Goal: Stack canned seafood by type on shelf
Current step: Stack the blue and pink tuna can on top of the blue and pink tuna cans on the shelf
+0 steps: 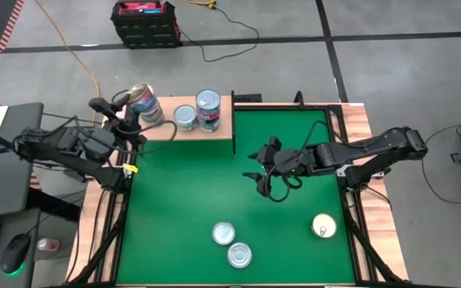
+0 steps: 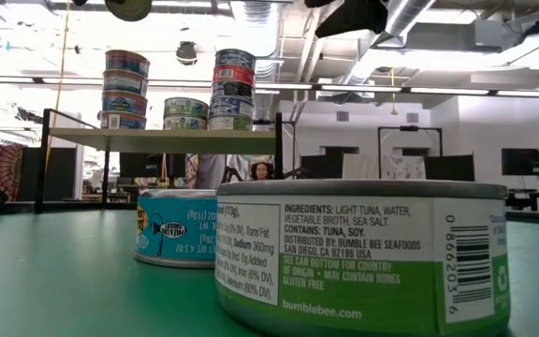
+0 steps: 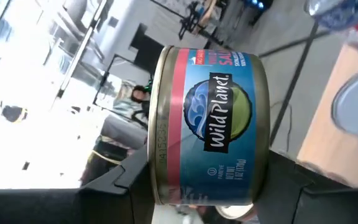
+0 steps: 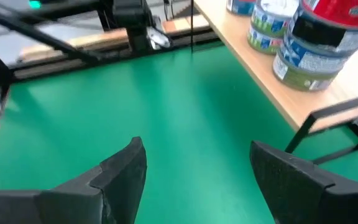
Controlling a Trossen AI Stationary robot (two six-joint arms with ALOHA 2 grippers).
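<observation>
Three stacks point(image 1: 185, 117) stand on the shelf point(image 1: 214, 138) at the mat's far-left corner; three tins point(image 1: 239, 254) lie near the front edge. Left gripper point(image 1: 134, 112) clasps a tin point(image 3: 207, 124); right gripper point(image 4: 197, 171) is spread, empty.

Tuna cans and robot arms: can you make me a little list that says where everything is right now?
Shelf: light wood board at the mat's far edge
Stacks on shelf: tall left stack, short middle stack, tall right stack
Left gripper: at the left stack, shut on Wild Planet can
Right gripper: open, over the green mat, holding nothing
Loose cans on mat: two silver-lidded, one gold-lidded
</observation>
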